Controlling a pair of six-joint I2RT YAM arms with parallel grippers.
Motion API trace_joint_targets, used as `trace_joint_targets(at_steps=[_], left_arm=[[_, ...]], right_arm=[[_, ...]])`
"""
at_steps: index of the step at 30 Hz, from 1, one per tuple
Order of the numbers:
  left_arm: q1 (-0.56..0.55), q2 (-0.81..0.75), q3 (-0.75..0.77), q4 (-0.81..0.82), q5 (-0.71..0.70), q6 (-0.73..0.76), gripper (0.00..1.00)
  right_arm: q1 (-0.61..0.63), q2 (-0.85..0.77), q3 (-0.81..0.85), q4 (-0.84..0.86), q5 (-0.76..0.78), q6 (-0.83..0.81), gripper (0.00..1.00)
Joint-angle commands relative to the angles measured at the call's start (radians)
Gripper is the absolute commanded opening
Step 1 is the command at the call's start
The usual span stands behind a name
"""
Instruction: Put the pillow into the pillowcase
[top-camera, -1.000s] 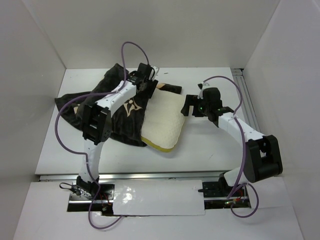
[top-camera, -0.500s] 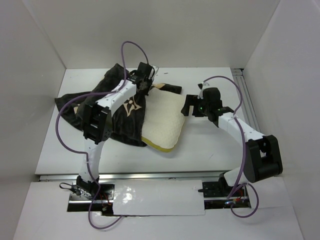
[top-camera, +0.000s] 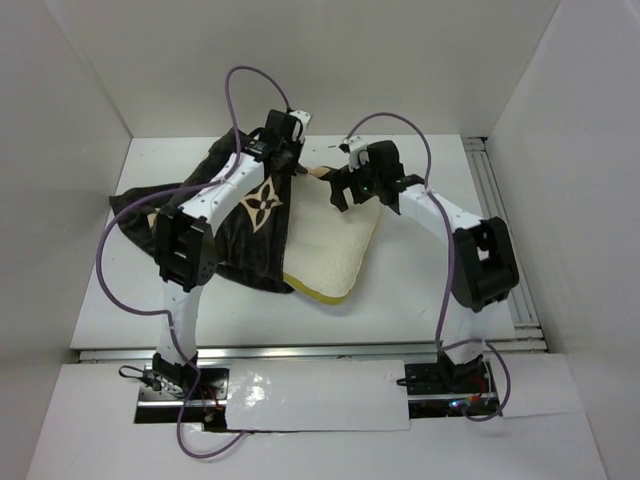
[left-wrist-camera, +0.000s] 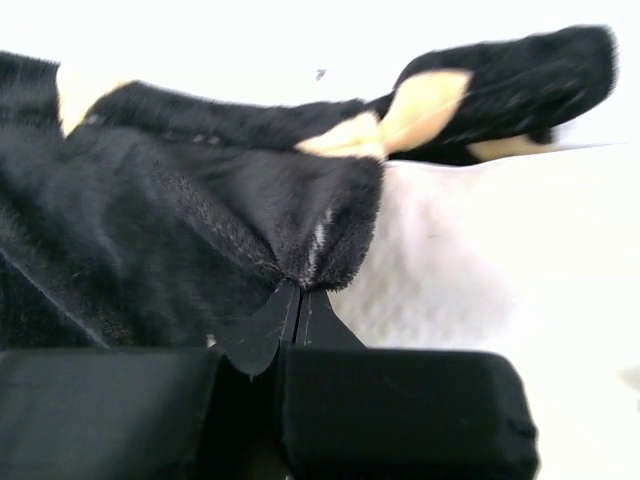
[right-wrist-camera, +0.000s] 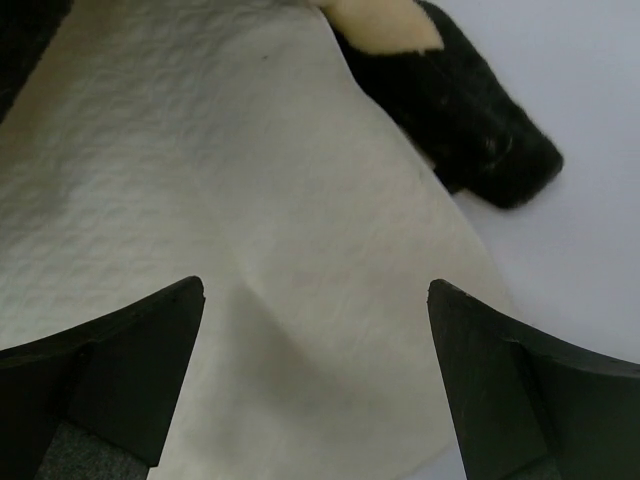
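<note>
left gripper (left-wrist-camera: 300, 300) clamped on pillowcase (left-wrist-camera: 170, 210) hem (jaws flush together) | right gripper (right-wrist-camera: 316, 345) spread wide over pillow (right-wrist-camera: 230, 170) | pillowcase corner at its 1 o'clock

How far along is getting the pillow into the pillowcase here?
Done: the left gripper is pinched shut on an edge of the pillowcase. In hand: the right gripper hangs open over the far end of the pillow, not gripping. Left: most of the pillow lies bare beside the pillowcase, so the stuffing itself remains.
</note>
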Motion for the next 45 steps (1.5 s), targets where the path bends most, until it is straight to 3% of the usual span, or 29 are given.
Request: trace_joint_targets(at_steps=[1,4,7,9,10,11,12,15,18,19,20,22,23,28,32,35,39,45], left_arm=[[-0.034,-0.057,0.044,0.062,-0.007,-0.002,0.0],[-0.043,-0.057,0.044,0.062,-0.007,-0.002,0.0],[-0.043,-0.046,0.053,0.062,-0.016,-0.011,0.0],[-0.054,-0.036,0.066,0.062,-0.027,-0.011,0.0],[-0.054,-0.036,0.076,0.062,-0.027,-0.011,0.0],[-0.054,-0.027,0.076,0.062,-0.027,-0.02,0.0],[-0.063,-0.026,0.076,0.062,-0.027,-0.021,0.0],[-0.063,-0.049,0.086,0.062,0.006,-0.03,0.0],[-0.085,-0.1,0.086,0.062,0.045,-0.05,0.0],[-0.094,-0.12,0.074,0.062,0.058,-0.062,0.0],[-0.094,-0.166,0.064,0.062,0.071,-0.083,0.0],[-0.103,-0.215,0.044,0.062,0.12,-0.102,0.0],[-0.117,-0.27,0.018,0.062,0.145,-0.114,0.0],[-0.201,-0.437,-0.06,0.088,0.163,-0.149,0.0],[-0.299,-0.525,-0.083,0.076,0.173,-0.168,0.0],[-0.359,-0.557,-0.083,0.056,0.191,-0.179,0.0],[-0.427,-0.568,-0.115,0.045,0.197,-0.211,0.0],[-0.447,-0.433,-0.056,-0.051,0.15,-0.231,0.0]], right_arm=[[-0.056,0.114,0.078,-0.064,-0.088,-0.126,1.0],[-0.077,0.213,0.114,-0.13,-0.292,-0.152,1.0],[-0.088,0.309,0.178,-0.201,-0.487,-0.228,0.89],[-0.068,0.352,0.206,-0.224,-0.582,-0.245,0.77],[-0.057,0.395,0.226,-0.272,-0.593,-0.262,0.67],[-0.034,0.417,0.279,-0.299,-0.593,-0.284,0.49],[-0.024,0.434,0.301,-0.31,-0.555,-0.284,0.0],[-0.001,0.411,0.292,-0.218,-0.489,-0.201,0.0],[0.062,0.218,0.128,0.021,-0.321,-0.102,0.0],[0.082,0.072,0.059,0.208,-0.27,-0.076,0.0],[0.128,-0.004,-0.089,0.314,-0.215,-0.04,0.0],[0.165,-0.138,-0.224,0.505,-0.083,-0.002,0.0],[0.191,-0.249,-0.347,0.686,-0.051,0.039,0.0],[0.248,-0.466,-0.604,1.05,0.101,0.087,0.0],[0.3,-0.491,-0.717,1.319,0.132,0.139,0.0],[0.351,-0.449,-0.728,1.402,0.21,0.124,0.0],[0.374,-0.416,-0.728,1.546,0.191,0.123,0.0],[0.45,-0.488,-0.765,1.605,0.209,0.008,0.0]])
